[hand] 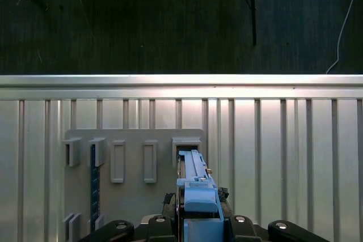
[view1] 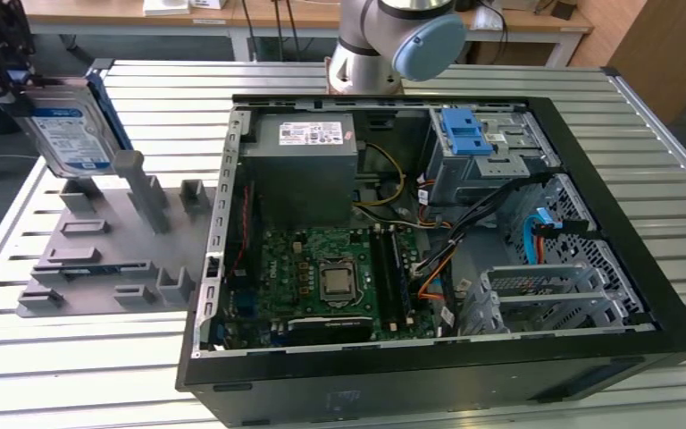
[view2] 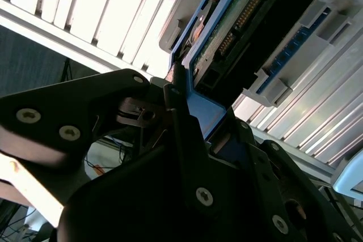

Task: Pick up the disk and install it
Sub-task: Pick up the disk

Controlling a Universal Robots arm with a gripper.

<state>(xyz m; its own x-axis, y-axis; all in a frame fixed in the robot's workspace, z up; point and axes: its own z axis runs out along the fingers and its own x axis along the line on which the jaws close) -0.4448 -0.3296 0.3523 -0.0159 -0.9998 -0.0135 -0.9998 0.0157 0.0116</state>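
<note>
The disk (view1: 69,132), a silver drive with a white-and-blue label and a blue carrier frame, hangs upright at the exterior view's left, above the grey slotted holder (view1: 104,246). My gripper (view1: 19,89) is shut on its upper end. In the first wrist view the disk (hand: 195,188) shows edge-on between the fingers (hand: 161,220), over the holder (hand: 133,196) and just off a slot block (hand: 186,143). In the second wrist view the disk's circuit-board side (view2: 238,24) faces the camera, and the gripper (view2: 190,111) clamps its blue frame.
An open black computer case (view1: 439,375) lies on the slatted metal table (view1: 659,134), to the exterior view's right of the holder. Inside are a grey power-supply box (view1: 301,170), a motherboard (view1: 331,277), a drive bay with a blue latch (view1: 468,134) and a metal cage (view1: 557,295). The arm's base (view1: 391,45) stands behind the case.
</note>
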